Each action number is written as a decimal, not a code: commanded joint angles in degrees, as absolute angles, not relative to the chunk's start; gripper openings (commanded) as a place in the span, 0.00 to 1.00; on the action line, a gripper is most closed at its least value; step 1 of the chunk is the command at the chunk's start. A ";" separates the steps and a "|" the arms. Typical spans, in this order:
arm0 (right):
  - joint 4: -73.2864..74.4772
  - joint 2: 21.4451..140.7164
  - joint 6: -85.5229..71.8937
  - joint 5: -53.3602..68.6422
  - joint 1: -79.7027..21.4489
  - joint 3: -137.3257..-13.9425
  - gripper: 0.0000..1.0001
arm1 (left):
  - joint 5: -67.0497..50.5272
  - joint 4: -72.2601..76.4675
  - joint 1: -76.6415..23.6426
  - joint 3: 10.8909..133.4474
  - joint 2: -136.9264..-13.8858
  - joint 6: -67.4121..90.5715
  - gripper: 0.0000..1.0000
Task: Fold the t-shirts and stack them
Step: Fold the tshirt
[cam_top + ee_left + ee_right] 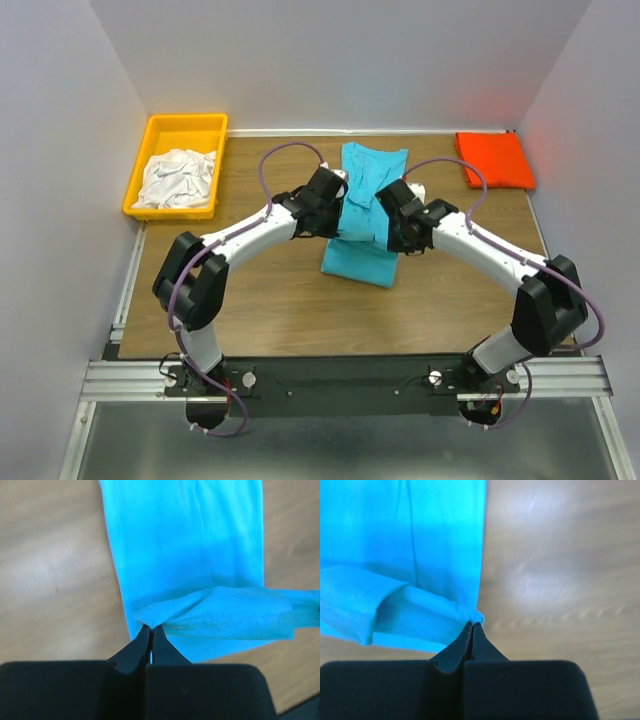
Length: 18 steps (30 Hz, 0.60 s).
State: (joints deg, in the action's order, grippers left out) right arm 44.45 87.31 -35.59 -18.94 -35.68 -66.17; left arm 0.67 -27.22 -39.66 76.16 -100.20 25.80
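The left gripper (151,628) is clamped tight on the turquoise-blue t-shirt (190,555). Its two black fingers (134,650) meet at the lower centre of the left wrist view, with a corner of stitched hem pinched at their tips. From that corner a doubled-over flap of cloth runs off to the right of the frame. The flat body of the shirt fills the upper middle, with the wooden desk (50,570) bare to the left.

The right gripper (472,625) is likewise closed on the same shirt. Its tips nip a bunched edge at the lower centre of the right wrist view. Blue cloth fills the upper left of that frame, a hemmed fold lies at the lower left, and bare desk covers the right half.

From overhead, the two white arms (250,232) curve in from the lower corners and meet at the centre of the frame, one gripper on each side of the shirt. The shirt lies on the desk as a long narrow strip, running from the upper centre down to the middle.

An orange-red t-shirt (495,160) lies folded flat at the upper right, well apart from the arms. At the upper left stands a yellow bin (185,123) holding crumpled white t-shirts (178,178).
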 commanded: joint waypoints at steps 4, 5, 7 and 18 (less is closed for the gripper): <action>38.15 94.56 -24.18 -23.38 -28.57 -75.05 0.01 | 2.20 -20.66 -34.81 84.28 -107.75 20.48 0.00; 37.62 96.31 -23.04 -22.77 -27.26 -75.75 0.01 | 1.85 -19.26 -34.02 85.33 -108.36 20.30 0.00; 35.51 97.90 -21.46 -22.07 -26.37 -77.25 0.01 | 1.85 -18.29 -33.40 86.22 -110.21 20.22 0.00; 28.66 106.52 -17.75 -18.20 -21.27 -80.86 0.01 | 2.28 -17.31 -31.46 92.11 -118.82 19.86 0.00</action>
